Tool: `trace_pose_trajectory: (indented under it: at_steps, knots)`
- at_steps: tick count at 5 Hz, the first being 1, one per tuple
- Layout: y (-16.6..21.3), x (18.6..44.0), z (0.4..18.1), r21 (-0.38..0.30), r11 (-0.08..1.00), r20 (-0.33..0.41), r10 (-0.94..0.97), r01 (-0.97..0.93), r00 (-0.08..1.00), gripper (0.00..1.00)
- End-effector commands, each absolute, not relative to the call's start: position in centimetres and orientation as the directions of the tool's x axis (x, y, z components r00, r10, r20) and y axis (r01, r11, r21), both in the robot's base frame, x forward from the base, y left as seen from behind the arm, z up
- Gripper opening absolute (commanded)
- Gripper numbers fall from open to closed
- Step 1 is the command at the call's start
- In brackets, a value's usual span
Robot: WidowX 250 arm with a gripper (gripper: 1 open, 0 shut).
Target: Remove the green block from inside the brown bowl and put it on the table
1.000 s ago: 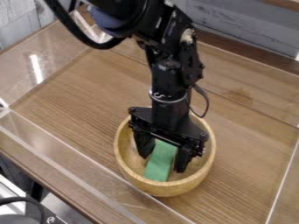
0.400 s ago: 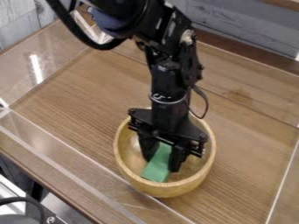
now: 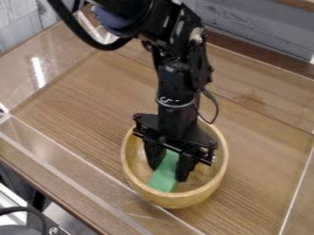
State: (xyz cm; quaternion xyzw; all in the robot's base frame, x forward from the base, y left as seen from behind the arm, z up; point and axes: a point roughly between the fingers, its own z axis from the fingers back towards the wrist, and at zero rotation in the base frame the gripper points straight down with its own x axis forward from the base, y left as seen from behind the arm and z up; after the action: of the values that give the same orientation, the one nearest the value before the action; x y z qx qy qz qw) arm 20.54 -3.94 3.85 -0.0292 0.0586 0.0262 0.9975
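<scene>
The brown bowl [image 3: 135,174] stands on the table [image 3: 86,101] near its front edge. Inside it lies the green block [image 3: 163,182], tilted, its lower end against the bowl's floor. My black gripper [image 3: 170,170] points straight down into the bowl. Its two fingers have closed against the sides of the block's upper part, which they partly hide. The block rests low in the bowl.
Low clear acrylic walls [image 3: 55,147] border the tabletop at the front and left. The black arm [image 3: 178,64] rises from the bowl toward the upper left. A grey board wall [image 3: 263,27] stands behind the table.
The fingers have drawn in only a little about the green block. The arm and the bowl have stayed where they were.
</scene>
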Motion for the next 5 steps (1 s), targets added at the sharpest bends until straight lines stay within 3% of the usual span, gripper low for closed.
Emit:
trace_pose_trajectory:
  at_steps: [1, 5]
  knots:
    - [-4.3, 21.3, 5.4, -0.072, 0.996, -0.077, 0.042, -0.048, 0.996, 0.0]
    - [-3.9, 20.7, 7.4, -0.089, 0.993, -0.089, 0.065, -0.073, 0.994, 0.0]
